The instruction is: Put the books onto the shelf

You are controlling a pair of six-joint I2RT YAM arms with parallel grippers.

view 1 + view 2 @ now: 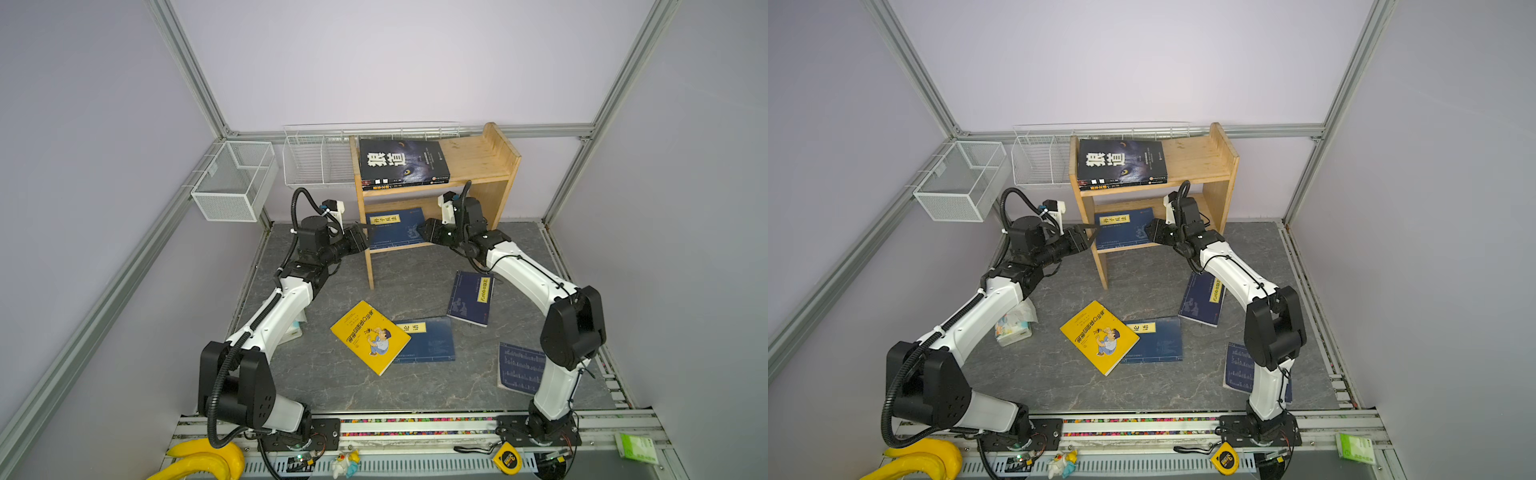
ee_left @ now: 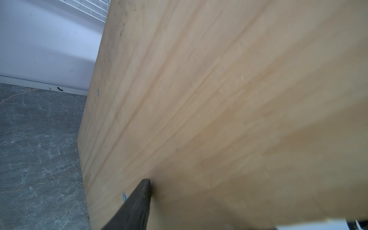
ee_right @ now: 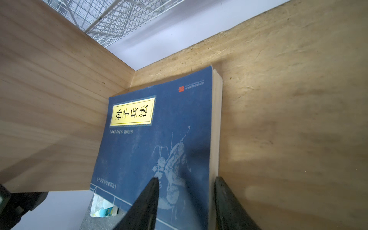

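A navy book [image 1: 398, 232] is lying on the lower tier of the shelf [image 1: 482, 160], at upper centre of both top views. The right end effector [image 3: 186, 179] is straddling its edge; whether it is clamping, I cannot tell. The left end effector [image 1: 1092, 236] is closed on the shelf's side panel.

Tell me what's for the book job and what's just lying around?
For the job: shelf, black books, navy book on lower tier, yellow book, three loose navy books.
Just lying about: wire baskets, tissue pack, tape measure, toy banana, green packet.
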